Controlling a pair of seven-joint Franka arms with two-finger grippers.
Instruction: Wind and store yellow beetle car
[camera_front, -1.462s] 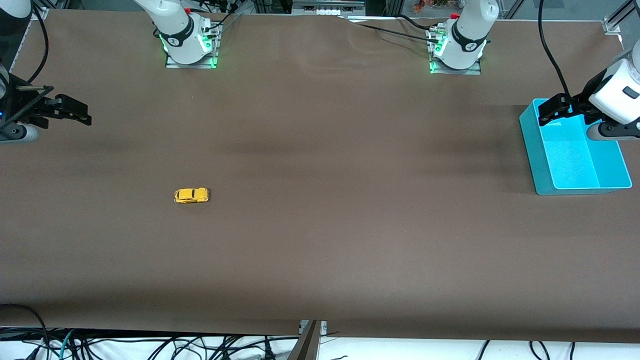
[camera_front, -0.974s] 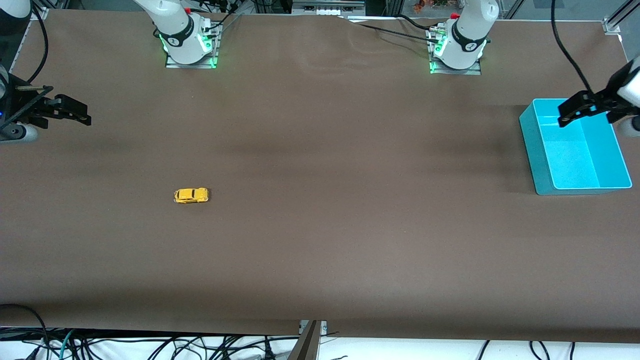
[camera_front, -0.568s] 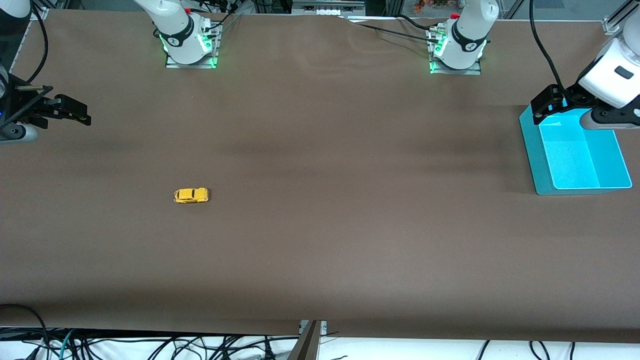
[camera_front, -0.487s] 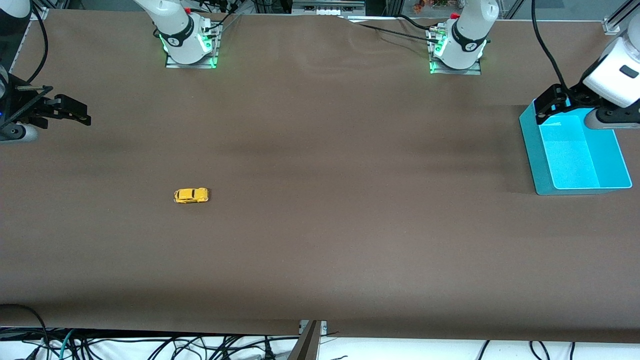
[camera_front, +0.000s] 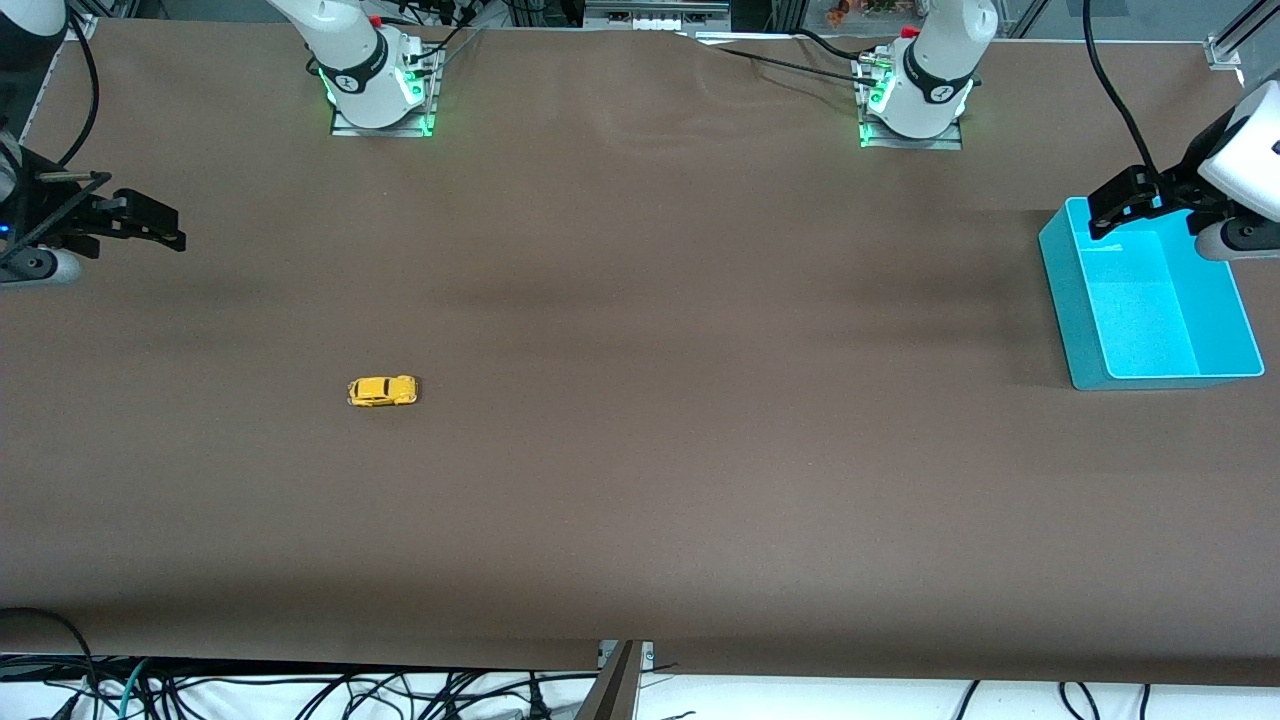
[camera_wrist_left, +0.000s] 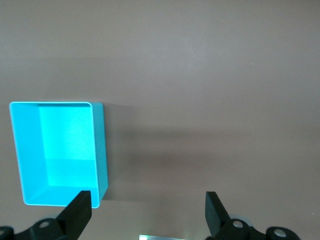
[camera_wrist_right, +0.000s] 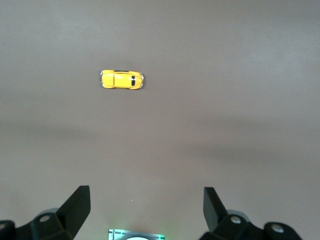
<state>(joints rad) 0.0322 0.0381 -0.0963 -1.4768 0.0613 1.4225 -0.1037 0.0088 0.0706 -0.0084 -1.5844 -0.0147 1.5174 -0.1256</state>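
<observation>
The bench (camera_front: 640, 330) is a wide brown sheet, matte and faintly rippled near the edge where the two white arm bases stand on green-lit plates. Cables trail below the edge nearest the front camera.

The bin (camera_front: 1150, 300) is a rectangular cyan tub of smooth plastic, open-topped with rounded corners, sitting at the left arm's end of the bench; nothing shows inside it.

The left tool (camera_front: 1125, 205) hangs over the bin's rim on the side toward the bases. In the left wrist view its two black fingers (camera_wrist_left: 80, 210) stand wide apart, released and holding nothing.

The right tool (camera_front: 150, 222) hovers over the right arm's end of the bench, also released, its fingers (camera_wrist_right: 80, 205) spread and bare.

The car (camera_front: 382, 391) is a tiny glossy yellow beetle shape with dark windows, standing on its wheels on bare bench. It lies well apart from the right tool, nearer the front camera and more toward the middle, and far from the bin and the left tool.
</observation>
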